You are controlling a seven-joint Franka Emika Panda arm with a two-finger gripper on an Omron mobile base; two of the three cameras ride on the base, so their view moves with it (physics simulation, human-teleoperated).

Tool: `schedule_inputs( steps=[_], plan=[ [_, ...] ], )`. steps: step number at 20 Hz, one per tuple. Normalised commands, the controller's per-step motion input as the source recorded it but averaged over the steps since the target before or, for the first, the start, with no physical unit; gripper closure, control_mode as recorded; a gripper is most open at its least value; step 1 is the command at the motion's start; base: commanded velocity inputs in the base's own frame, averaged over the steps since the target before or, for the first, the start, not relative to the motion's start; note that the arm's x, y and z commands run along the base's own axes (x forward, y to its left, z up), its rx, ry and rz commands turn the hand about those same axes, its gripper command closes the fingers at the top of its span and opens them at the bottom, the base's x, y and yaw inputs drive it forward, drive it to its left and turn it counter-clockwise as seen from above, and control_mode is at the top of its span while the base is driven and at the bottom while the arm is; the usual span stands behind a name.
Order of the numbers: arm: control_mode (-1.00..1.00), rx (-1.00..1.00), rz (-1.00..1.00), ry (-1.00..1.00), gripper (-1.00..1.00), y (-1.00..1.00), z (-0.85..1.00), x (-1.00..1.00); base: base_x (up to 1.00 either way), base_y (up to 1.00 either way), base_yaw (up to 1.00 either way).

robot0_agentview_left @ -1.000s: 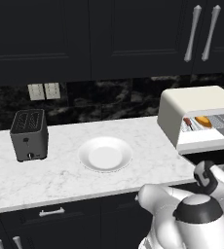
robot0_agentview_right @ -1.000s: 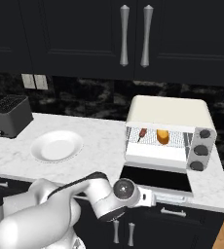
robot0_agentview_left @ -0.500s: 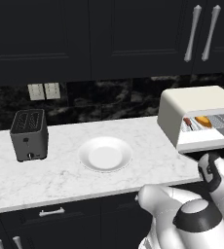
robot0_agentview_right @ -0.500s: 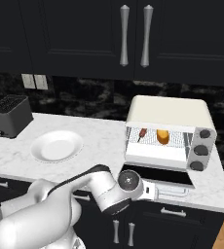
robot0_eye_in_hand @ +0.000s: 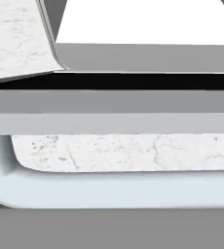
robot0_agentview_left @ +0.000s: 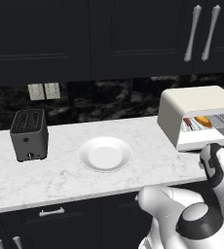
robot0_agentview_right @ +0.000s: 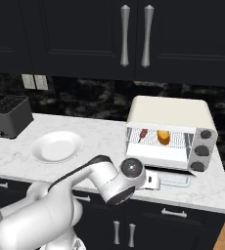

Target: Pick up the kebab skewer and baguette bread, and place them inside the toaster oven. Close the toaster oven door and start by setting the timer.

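Note:
The cream toaster oven [robot0_agentview_left: 196,104] [robot0_agentview_right: 170,112] stands open at the counter's right end. On its rack lie the reddish kebab skewer [robot0_agentview_right: 143,134] [robot0_agentview_left: 188,125] and the golden baguette bread [robot0_agentview_right: 163,137] [robot0_agentview_left: 203,121]. The toaster oven door [robot0_agentview_right: 175,179] is partly raised in front. My gripper [robot0_agentview_right: 151,179] is at the door's left front edge, fingers hidden. Very close in the hand view are the door's edge [robot0_eye_in_hand: 114,104] and its pale bar handle [robot0_eye_in_hand: 114,187].
A white plate [robot0_agentview_left: 105,154] [robot0_agentview_right: 57,146] sits mid-counter, and a dark slot toaster [robot0_agentview_left: 29,134] [robot0_agentview_right: 9,116] stands at the left. Dark knobs [robot0_agentview_right: 201,150] line the oven's right side. Dark cabinets hang above, and drawers run below the counter edge.
My wrist has risen and shifted right with the door's front edge as the door swings up. Less of the dark door panel shows in the right base view. The food has not moved.

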Motion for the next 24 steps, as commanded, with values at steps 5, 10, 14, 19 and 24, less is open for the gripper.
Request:
schedule_inputs(
  steps=[5, 10, 14, 19, 24],
  plan=[
    [-1.00, 0.01, 0.00, 0.00, -1.00, 0.00, 0.43, 0.64, 0.00, 0.00, 0.00],
    [-1.00, 0.00, 0.00, 0.00, -1.00, 0.00, 0.33, 0.75, 0.00, 0.00, 0.00],
    [-1.00, 0.00, 0.00, 0.00, -1.00, 0.00, 0.19, 0.76, 0.00, 0.00, 0.00],
    [-1.00, 0.00, 0.00, 0.00, -1.00, 0.00, 0.18, 0.49, 0.00, 0.00, 0.00],
    [-1.00, 0.00, 0.00, 0.00, -1.00, 0.00, 0.00, 0.12, 0.00, 0.00, 0.00]
  ],
)
